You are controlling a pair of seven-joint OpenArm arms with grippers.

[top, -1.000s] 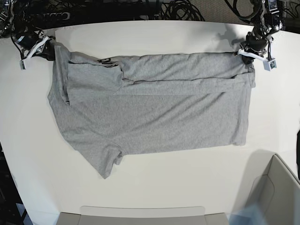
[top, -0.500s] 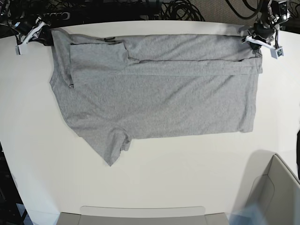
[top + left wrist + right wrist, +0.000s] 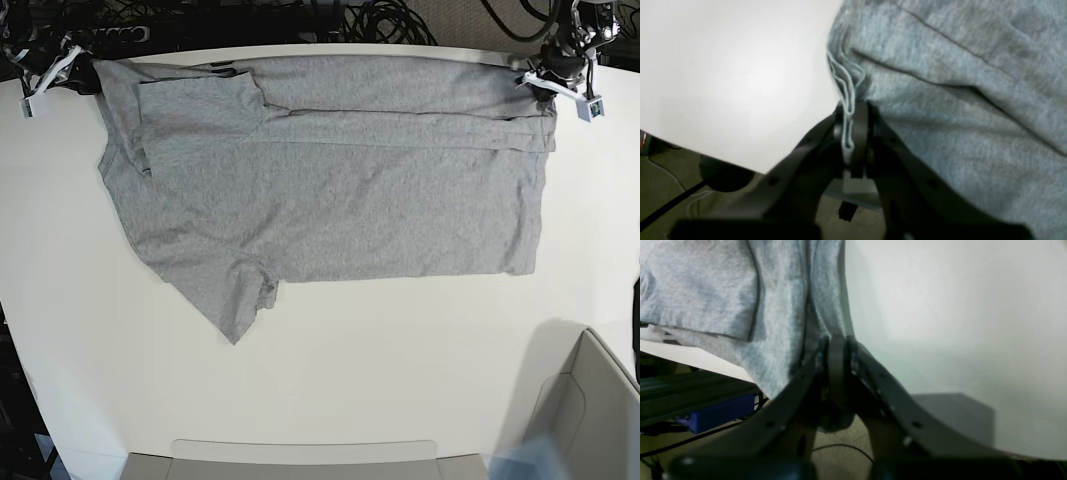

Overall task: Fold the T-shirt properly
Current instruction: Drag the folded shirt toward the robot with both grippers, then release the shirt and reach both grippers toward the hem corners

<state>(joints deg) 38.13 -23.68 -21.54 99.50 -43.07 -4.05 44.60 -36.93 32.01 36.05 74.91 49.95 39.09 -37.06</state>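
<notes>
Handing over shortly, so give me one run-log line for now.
T-shirt: partly folded | right gripper: shut on shirt | left gripper: at shirt

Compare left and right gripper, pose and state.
The left gripper shows pale shirt edges between its jaws; the right gripper shows none clearly. In the base view, the left gripper sits by the shirt's right end, the right gripper by its left. Both are at its far side.

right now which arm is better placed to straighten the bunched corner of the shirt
Likely the right: the bunched corner lies on its side, far across the T-shirt from the left gripper. The right gripper would first have to release the cloth.
</notes>
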